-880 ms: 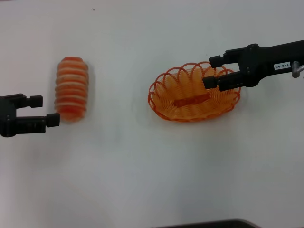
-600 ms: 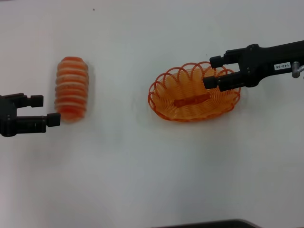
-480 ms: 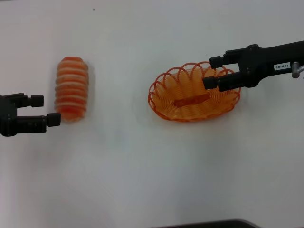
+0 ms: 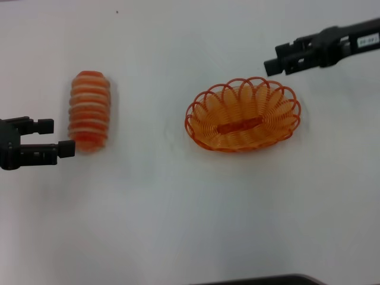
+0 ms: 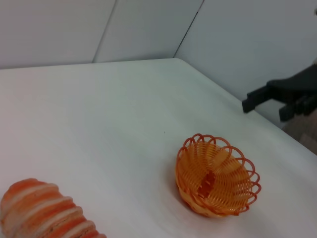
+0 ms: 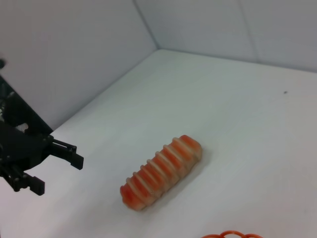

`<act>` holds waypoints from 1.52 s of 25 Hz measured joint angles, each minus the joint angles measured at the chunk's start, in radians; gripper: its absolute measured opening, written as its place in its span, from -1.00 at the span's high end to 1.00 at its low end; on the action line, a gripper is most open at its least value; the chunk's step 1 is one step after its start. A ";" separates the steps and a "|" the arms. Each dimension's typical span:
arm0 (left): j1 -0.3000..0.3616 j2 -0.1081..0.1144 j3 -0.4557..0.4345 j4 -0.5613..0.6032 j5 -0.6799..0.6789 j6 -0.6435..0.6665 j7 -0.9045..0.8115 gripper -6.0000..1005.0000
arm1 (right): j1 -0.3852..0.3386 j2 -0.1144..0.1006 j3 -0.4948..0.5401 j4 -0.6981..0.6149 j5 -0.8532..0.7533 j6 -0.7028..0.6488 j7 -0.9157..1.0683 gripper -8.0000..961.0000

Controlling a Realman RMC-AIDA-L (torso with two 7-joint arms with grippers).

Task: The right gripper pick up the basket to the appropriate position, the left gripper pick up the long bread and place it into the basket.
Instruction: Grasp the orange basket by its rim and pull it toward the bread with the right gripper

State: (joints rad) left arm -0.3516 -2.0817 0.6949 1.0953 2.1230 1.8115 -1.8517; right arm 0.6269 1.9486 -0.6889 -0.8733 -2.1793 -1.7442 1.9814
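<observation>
The long bread [image 4: 89, 111], striped orange-red and cream, lies on the white table at the left. It also shows in the left wrist view [image 5: 42, 213] and the right wrist view [image 6: 161, 171]. My left gripper [image 4: 60, 137] is open and empty beside the bread's near end, apart from it; it also shows in the right wrist view [image 6: 58, 174]. The orange wire basket [image 4: 273, 113] stands empty right of centre, also in the left wrist view [image 5: 218, 173]. My right gripper [image 4: 275, 58] is open and empty, beyond the basket's far right rim and clear of it; the left wrist view [image 5: 265, 110] shows it too.
The white table [image 4: 178, 208] carries only the bread and the basket. A dark edge [image 4: 255, 280] shows at the near side. Grey walls [image 5: 148, 25] stand behind the table.
My right gripper was open over the basket's far right rim and has moved up and back, away from it. The basket stays in place. The left gripper and bread have not moved.
</observation>
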 joint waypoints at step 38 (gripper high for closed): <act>0.019 0.003 0.006 -0.008 0.003 -0.008 0.010 -0.80 | 0.183 0.132 -0.195 -0.008 -0.624 0.221 0.457 -0.39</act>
State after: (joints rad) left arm -0.3330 -2.0788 0.7009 1.0873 2.1261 1.8039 -1.8422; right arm 0.8102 2.0810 -0.8842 -0.8817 -2.8029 -1.5228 2.4381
